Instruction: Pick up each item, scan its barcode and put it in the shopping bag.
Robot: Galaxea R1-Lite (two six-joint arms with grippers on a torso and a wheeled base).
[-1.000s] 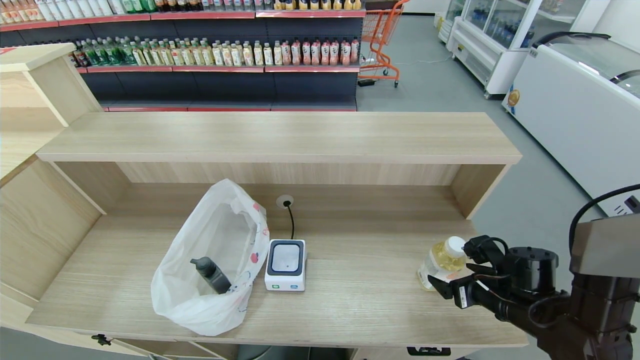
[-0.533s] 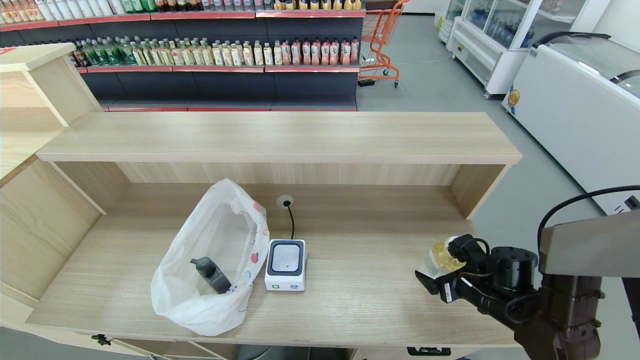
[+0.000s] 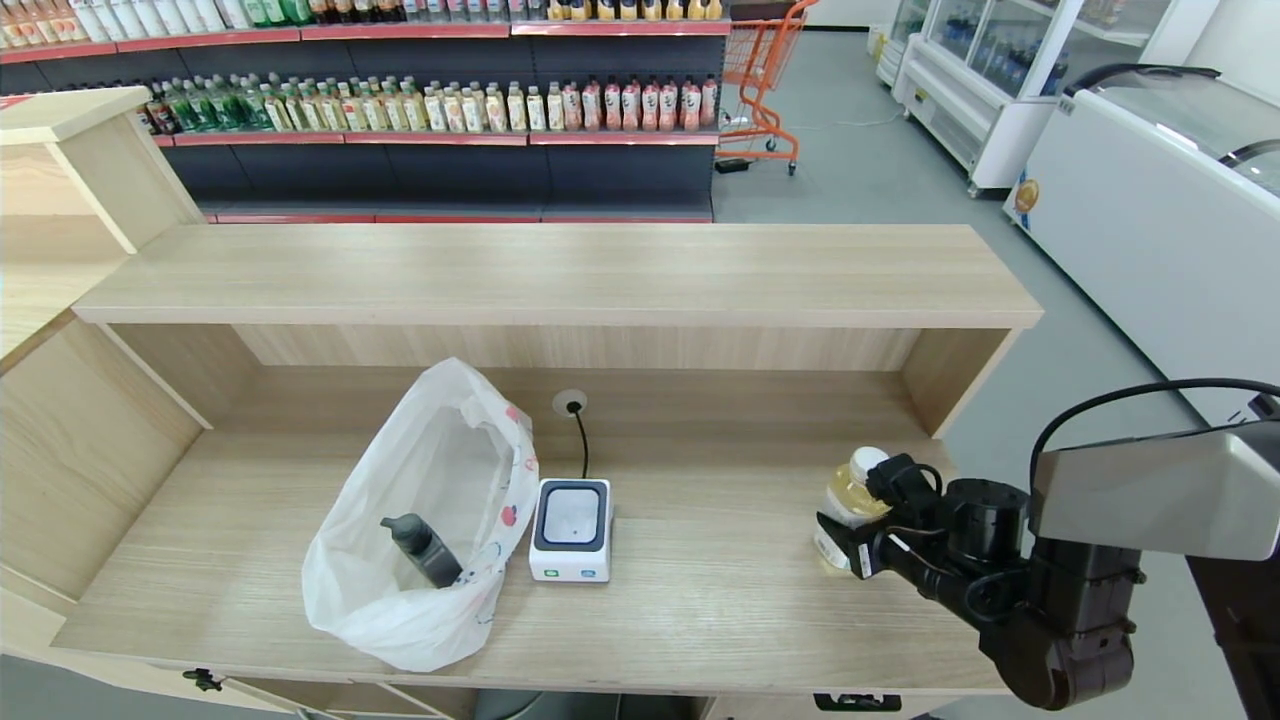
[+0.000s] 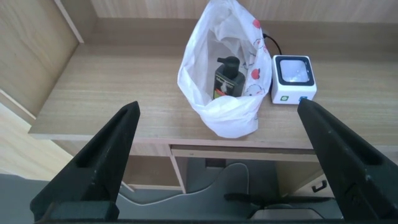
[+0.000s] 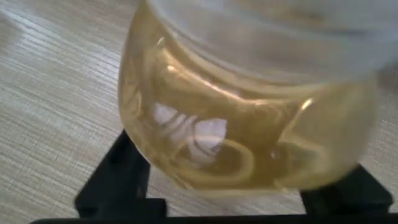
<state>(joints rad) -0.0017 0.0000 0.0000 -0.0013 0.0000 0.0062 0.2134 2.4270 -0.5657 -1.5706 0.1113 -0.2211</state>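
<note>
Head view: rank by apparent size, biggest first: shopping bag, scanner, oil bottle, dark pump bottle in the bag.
1. shopping bag
2-3. scanner and oil bottle: they look alike and the oil bottle is partly hidden, so no ranking
4. dark pump bottle

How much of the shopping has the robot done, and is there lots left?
Partly done. One dark pump bottle already sits inside the white plastic shopping bag. The right gripper is closed on the clear bottle of yellow liquid with a white cap, at the right end of the wooden counter. That bottle has yet to pass over the white box scanner and go into the bag.
</note>
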